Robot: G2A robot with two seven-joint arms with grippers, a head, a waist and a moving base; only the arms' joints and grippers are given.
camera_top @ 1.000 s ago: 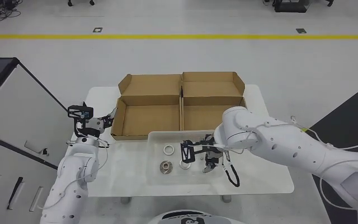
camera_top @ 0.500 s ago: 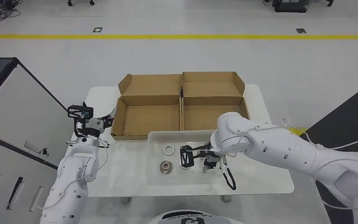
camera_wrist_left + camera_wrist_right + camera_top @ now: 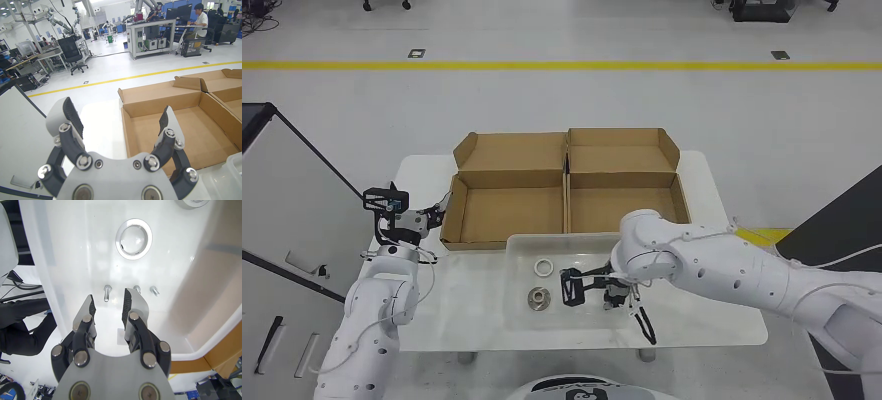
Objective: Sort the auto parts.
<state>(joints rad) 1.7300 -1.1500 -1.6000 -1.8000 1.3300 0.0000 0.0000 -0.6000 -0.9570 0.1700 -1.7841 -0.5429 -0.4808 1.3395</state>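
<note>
My right gripper hangs partly open inside the clear plastic tray, low over its floor. A small steel bolt lies just ahead of the gap between the fingertips. Two more bolts lie beside it; one of them is partly hidden behind a finger. A metal ring rests farther on. In the top view this gripper sits near a pale ring and a flanged metal part. My left gripper is open and holds nothing, at the left box's outer wall.
Two open cardboard boxes stand side by side behind the tray, the left box and the right box. The left box has a bare floor. The tray's rim lies near the table's front edge.
The right arm has come down toward the tray's floor, partly closing its gripper on the way. The left arm has not moved.
</note>
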